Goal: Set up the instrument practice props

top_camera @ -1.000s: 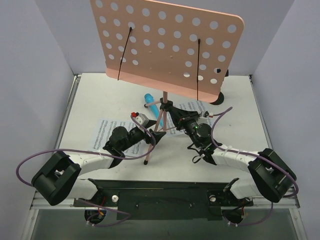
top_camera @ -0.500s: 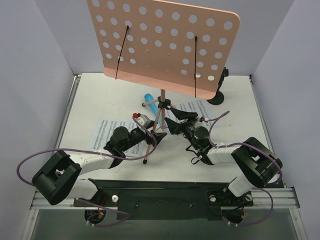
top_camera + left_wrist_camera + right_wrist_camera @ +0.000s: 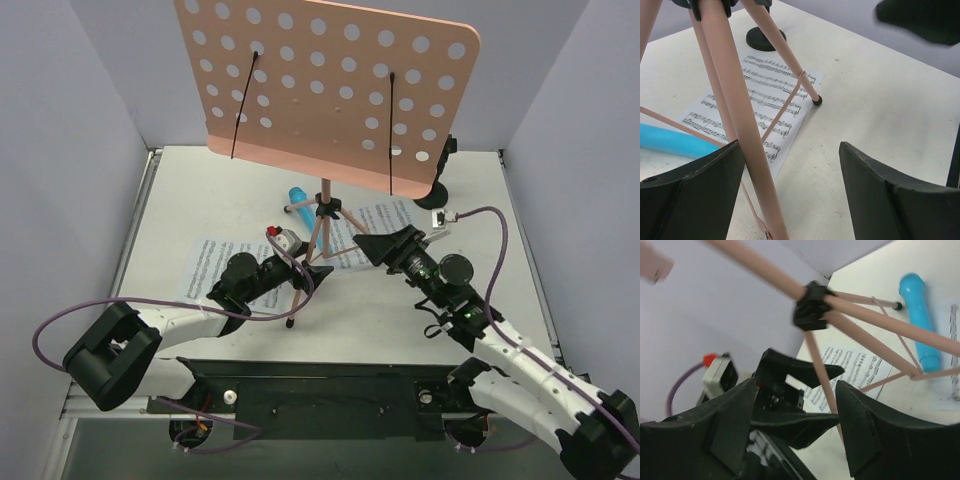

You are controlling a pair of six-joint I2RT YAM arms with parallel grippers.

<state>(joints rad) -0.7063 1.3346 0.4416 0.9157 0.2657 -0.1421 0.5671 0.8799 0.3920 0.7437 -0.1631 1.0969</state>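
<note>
Stand (image 3: 325,95) upright; L pincer (image 3: 790,160) gapes round a leg (image 3: 742,125), gripping nothing, R pincer (image 3: 794,386) open, empty — I'd back off slowly, not nudge legs.

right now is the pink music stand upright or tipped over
Upright: the pink music stand rests on its spread tripod legs on the table, with its perforated panel high above them.

Behind the music stand (image 3: 300,150) lies the microphone (image 3: 297,198).
</note>
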